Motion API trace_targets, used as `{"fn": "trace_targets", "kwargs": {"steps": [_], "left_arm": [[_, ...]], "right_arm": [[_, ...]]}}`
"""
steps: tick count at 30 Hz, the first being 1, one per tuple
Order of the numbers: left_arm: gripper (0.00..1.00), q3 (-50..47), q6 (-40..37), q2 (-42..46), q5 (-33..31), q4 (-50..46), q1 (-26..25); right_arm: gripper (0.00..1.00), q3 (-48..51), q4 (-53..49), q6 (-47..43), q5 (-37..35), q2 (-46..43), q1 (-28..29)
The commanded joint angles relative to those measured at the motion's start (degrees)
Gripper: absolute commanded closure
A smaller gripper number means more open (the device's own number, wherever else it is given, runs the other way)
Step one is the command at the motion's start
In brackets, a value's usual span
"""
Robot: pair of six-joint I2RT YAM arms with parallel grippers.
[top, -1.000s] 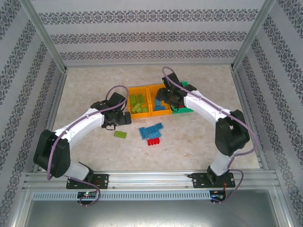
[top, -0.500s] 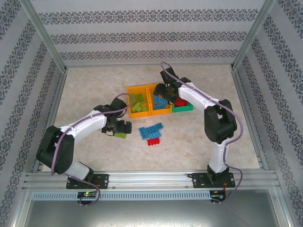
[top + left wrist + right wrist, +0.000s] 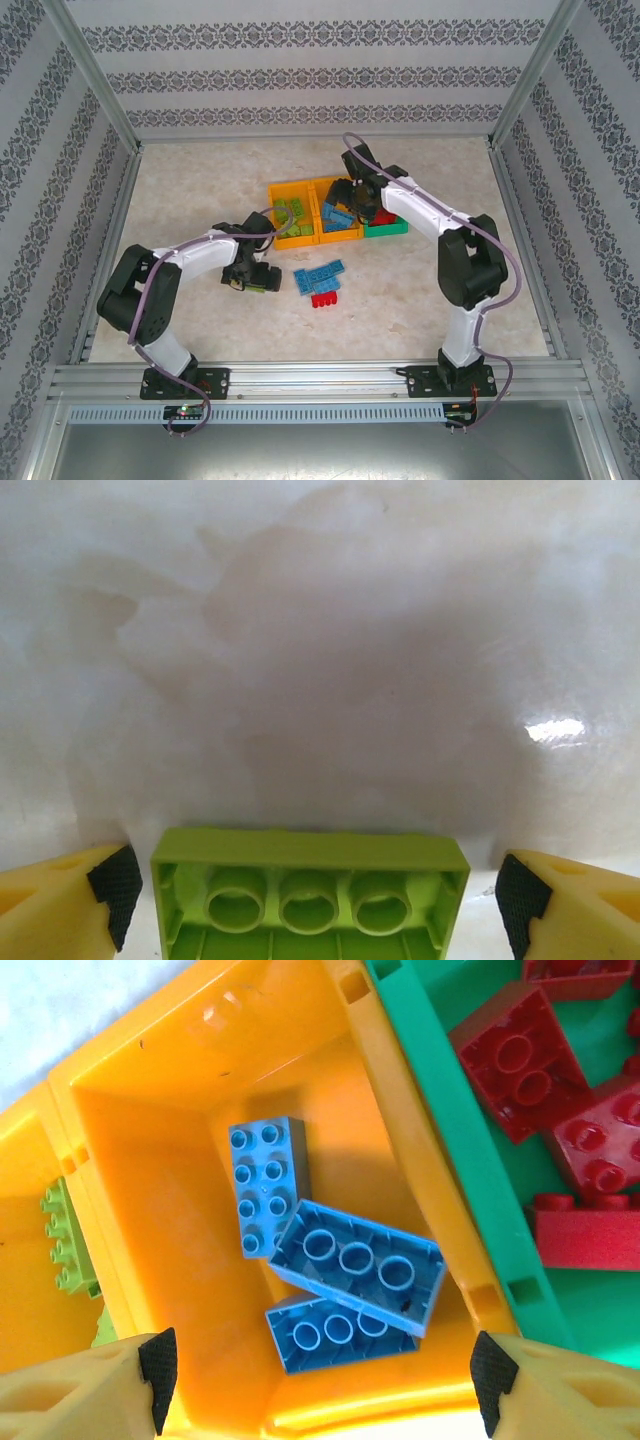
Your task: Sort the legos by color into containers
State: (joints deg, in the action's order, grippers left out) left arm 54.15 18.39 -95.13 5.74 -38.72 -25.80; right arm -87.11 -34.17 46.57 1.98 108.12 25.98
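- Straddling a lime brick (image 3: 310, 890), the left gripper (image 3: 315, 905) has its jaws apart. The brick lies on the bench (image 3: 320, 630) between the pads, hollow underside showing, with a thin gap on each side.
- The right gripper (image 3: 320, 1370) hangs wide apart over an orange bin (image 3: 200, 1090); three blue bricks (image 3: 355, 1260) lie in it, below and between the fingers.
- Red bricks (image 3: 515, 1060) lie in the adjoining green bin (image 3: 440, 1090).
- Loose blue bricks (image 3: 320, 272) and a loose red brick (image 3: 323, 298) sit on the bench near the left gripper.

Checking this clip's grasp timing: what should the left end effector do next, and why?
Probably close the left end effector: its pads stand open either side of the green brick on the table, a gap at each, so the brick is framed but not gripped.
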Motion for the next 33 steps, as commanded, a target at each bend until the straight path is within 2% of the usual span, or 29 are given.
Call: {"fn": "trace_targets", "kwargs": {"steps": [1,8,11,16,22,27,33], "left_arm": [[0.1,1.18,-2.18,-0.89,-0.03,0.92,0.44],[0.37,1.61,-1.57,-0.81,0.07,0.87,0.47],[0.46,2.15,-0.8,0.64,-1.74,-0.72,0.48],[0.48,5.56,0.29,5.04,-5.32,-4.92,0.46],[0.47,16.57,0.17,6.77,-6.88,-8.2,0.45],[0.46,27.98,-1.92,0.53,-5.16,-6.99,0.54],[0.45,43.79,-3.02,-13.86,-0.86,-8.25,0.65]], "right_arm": [[0.2,2.33,-1.41,0.44,-1.65,-4.6,-1.23],[0.2,7.29,-2.43,-0.49,-3.47,-9.53,-2.15],[0.2,9.54,-3.12,-1.24,-4.33,-11.42,-2.17],[0.2,14.37,-3.1,-2.51,-5.44,-14.85,-1.99],[0.2,21.71,-1.11,-4.26,-6.29,-20.19,-0.84],[0.2,26.63,-0.16,-7.74,-5.07,-23.32,4.15],[0.22,29.74,1.78,-9.26,-1.39,-21.43,11.37]]}}
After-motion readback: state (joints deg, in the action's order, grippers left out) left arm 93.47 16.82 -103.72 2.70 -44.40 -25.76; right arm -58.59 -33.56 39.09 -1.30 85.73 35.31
